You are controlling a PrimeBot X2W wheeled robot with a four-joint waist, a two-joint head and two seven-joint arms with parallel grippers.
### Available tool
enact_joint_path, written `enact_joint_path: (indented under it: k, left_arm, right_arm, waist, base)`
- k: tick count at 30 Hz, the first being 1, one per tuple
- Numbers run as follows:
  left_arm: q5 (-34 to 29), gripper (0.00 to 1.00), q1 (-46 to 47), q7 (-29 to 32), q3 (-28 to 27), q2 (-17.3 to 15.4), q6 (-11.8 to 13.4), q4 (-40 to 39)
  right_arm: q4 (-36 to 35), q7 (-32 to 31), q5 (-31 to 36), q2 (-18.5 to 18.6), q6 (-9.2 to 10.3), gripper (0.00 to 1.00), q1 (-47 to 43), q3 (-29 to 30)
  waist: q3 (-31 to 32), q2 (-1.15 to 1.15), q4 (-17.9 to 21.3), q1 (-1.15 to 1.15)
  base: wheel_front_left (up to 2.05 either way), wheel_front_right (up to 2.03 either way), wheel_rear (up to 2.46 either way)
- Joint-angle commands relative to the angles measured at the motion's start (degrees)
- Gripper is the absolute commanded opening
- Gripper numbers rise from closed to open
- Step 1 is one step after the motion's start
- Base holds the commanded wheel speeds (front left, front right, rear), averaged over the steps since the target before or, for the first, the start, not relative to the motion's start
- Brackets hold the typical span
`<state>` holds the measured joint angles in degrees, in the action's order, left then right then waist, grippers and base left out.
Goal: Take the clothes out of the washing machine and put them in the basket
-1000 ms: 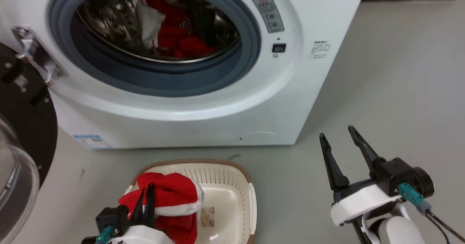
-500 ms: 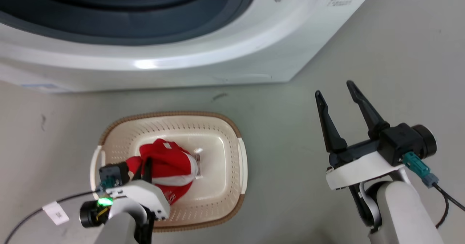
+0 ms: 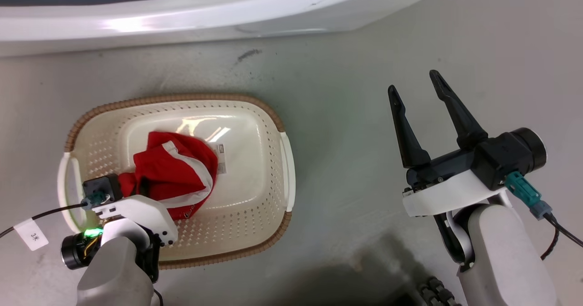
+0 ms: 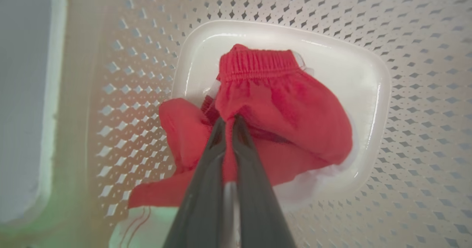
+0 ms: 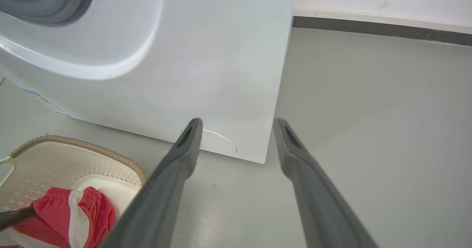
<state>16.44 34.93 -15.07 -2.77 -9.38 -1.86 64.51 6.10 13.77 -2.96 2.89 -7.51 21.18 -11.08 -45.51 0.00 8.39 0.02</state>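
The cream basket (image 3: 173, 99) stands on the floor in front of the white washing machine (image 3: 227, 10). A red garment with white bands (image 3: 177, 174), one of the clothes, lies bunched on the basket's bottom. My left gripper (image 3: 142, 186) reaches down into the basket, and in the left wrist view it (image 4: 228, 121) is shut on a fold of the red garment (image 4: 287, 107) inside the perforated basket (image 4: 424, 56). My right gripper (image 3: 412, 80) hangs open over bare floor to the basket's right, holding nothing. The right wrist view shows that gripper (image 5: 238, 121) before the washing machine (image 5: 202, 56), with the basket (image 5: 92, 146) and garment (image 5: 59, 211) at lower left.
Grey floor (image 3: 355, 114) surrounds the basket. A cable with a white tag (image 3: 31, 235) trails at the lower left. Part of my base's wheel (image 3: 432, 292) shows at the bottom. A wall with a dark skirting (image 5: 368, 21) runs behind the machine.
The head camera has tilted down, so the drum opening has left the picture. My left gripper has lowered the red garment onto the basket's bottom. The right gripper stays open.
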Motion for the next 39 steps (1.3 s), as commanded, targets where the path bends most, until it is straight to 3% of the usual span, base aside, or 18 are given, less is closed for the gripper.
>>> enact_joint_path:
  k: [1, 3, 4, 5, 6, 18, 31, 39]
  left_arm:
    - [0.08, 0.0, 0.87, -0.14, -0.26, -0.16, 0.33, 0.88]
    - [0.37, 0.03, 1.51, -0.14, -0.48, -0.26, 0.39, 2.35]
    - [0.33, 0.31, 1.88, -0.14, -0.56, -0.32, 0.42, 2.77]
    - [0.34, 0.7, 1.96, -0.14, -0.61, -0.26, 0.4, 3.21]
    - [0.26, 1.0, 1.87, -0.14, -0.6, -0.14, 0.41, 3.51]
    - [-1.28, 1.0, -7.12, -0.15, -1.11, 2.78, -0.87, -3.29]
    - [-3.81, 1.0, -19.75, -0.15, -3.78, 6.22, -0.92, -22.24]
    - [-2.77, 1.0, -24.42, -0.14, -0.65, 6.51, -0.03, -34.74]
  right_arm:
    - [0.19, 0.28, -0.07, -0.03, 0.04, 1.0, 0.79, -0.08]
    - [0.54, 0.51, -0.24, -0.03, 0.04, 1.0, 1.21, -0.06]
    - [0.75, 0.53, -0.31, -0.03, 0.04, 1.0, 1.33, 0.0]
    - [1.04, 0.66, -0.33, -0.03, 0.04, 1.0, 1.37, 0.04]
    - [1.29, 0.77, -0.35, -0.03, 0.04, 1.0, 1.38, 0.09]
    - [5.06, 1.32, 0.11, 0.0, 0.04, 1.0, -2.63, 1.39]
    - [4.18, -0.38, 1.12, -0.01, 0.04, 1.0, -9.08, 3.93]
    - [2.05, -2.01, 1.82, -0.01, 0.04, 1.0, -12.35, 5.8]
  waist:
    - [-1.36, 0.0, 0.76, -0.02]
    - [-1.49, 0.0, 0.79, -0.02]
    - [-1.39, 0.0, 0.76, -0.02]
    - [-1.06, 0.0, 0.69, -0.02]
    - [-0.57, 0.0, 0.59, -0.02]
    - [14.61, 0.0, -1.96, -0.02]
    - [29.0, 0.0, -4.62, -0.02]
    - [34.32, 0.0, -6.15, -0.02]
  base:
    - [0.0, 0.0, 0.0]
    - [0.0, 0.0, 0.0]
    - [0.0, 0.0, 0.0]
    - [0.0, 0.0, 0.0]
    - [0.0, 0.0, 0.0]
    - [0.0, 0.0, 0.0]
    - [0.0, 0.0, 0.0]
    - [0.0, 0.0, 0.0]
